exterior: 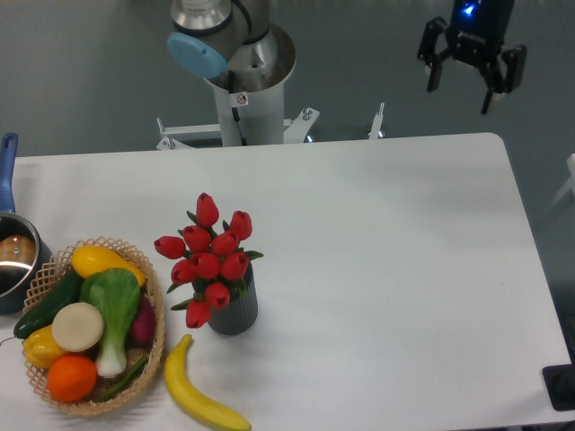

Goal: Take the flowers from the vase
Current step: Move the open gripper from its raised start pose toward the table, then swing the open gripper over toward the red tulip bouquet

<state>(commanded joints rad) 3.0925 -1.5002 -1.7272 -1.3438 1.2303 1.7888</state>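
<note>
Far up and to the right of the flowers (208,258) in their vase (234,310), the gripper (459,89) hangs spread, grasping nothing.

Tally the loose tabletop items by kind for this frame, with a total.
Flowers in vase: 1 bunch, 1 vase
Basket of produce: 1
Banana: 1
Pot: 1
Total: 5
</note>
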